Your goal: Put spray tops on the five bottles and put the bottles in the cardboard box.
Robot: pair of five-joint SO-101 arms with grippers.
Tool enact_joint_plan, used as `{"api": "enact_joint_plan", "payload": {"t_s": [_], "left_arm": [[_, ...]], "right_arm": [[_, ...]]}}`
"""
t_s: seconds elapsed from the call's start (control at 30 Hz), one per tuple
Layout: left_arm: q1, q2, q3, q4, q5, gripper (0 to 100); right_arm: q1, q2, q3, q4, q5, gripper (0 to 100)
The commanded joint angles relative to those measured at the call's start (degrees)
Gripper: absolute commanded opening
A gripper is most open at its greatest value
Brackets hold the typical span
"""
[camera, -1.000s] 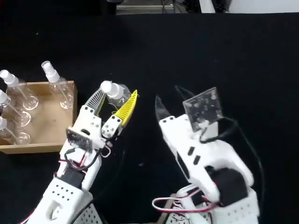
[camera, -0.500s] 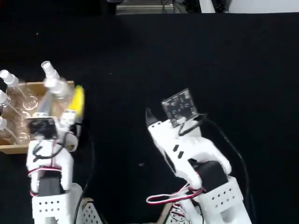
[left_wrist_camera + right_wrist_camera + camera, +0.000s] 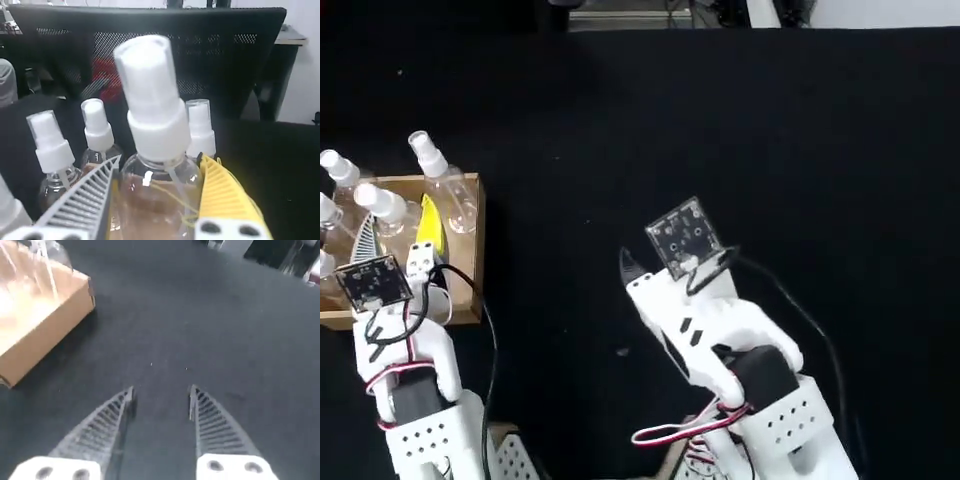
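Observation:
My left gripper [image 3: 397,222] is shut on a clear bottle [image 3: 392,215] with a white spray top [image 3: 375,197], holding it upright over the cardboard box [image 3: 460,300] at the table's left. In the left wrist view the held bottle [image 3: 155,185] sits between the grey finger [image 3: 85,200] and the yellow finger [image 3: 225,195], its spray top [image 3: 150,100] standing tall. Several other capped bottles [image 3: 440,180] stand in the box, and more capped bottles [image 3: 50,145] show behind the held one. My right gripper [image 3: 160,400] hangs open and empty over the bare black table, right of the box [image 3: 40,325].
The table [image 3: 770,150] is covered in black cloth. The right arm's white body [image 3: 720,340] takes up the near middle. A black mesh chair back [image 3: 200,50] stands beyond the table.
My left arm has swung left with the bottle, from the table's middle to above the box. The right arm has drawn back a little, leftward and nearer.

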Motion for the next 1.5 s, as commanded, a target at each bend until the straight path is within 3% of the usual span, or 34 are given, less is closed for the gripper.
{"api": "enact_joint_plan", "payload": {"t_s": [0.0,0.13,0.4,0.97,1.47], "left_arm": [[-0.66,-0.62,1.71,1.58,-0.09,3],[-0.48,0.7,1.71,1.32,0.09,3],[6.11,6.33,1.98,1.05,-0.09,3],[6.02,27.34,2.07,-17.76,-0.18,3],[4.44,34.81,1.63,-18.02,-0.18,3]], "right_arm": [[-0.53,-1.01,-0.22,-1.67,-0.18,13.5],[-0.62,-1.01,0.66,-1.76,-0.09,13.5],[-0.44,-1.01,0.84,-1.76,-0.09,13.5],[-0.35,-1.01,0.84,-1.41,-0.09,13.5],[-0.35,-1.01,0.84,-1.32,0.09,13.5]]}}
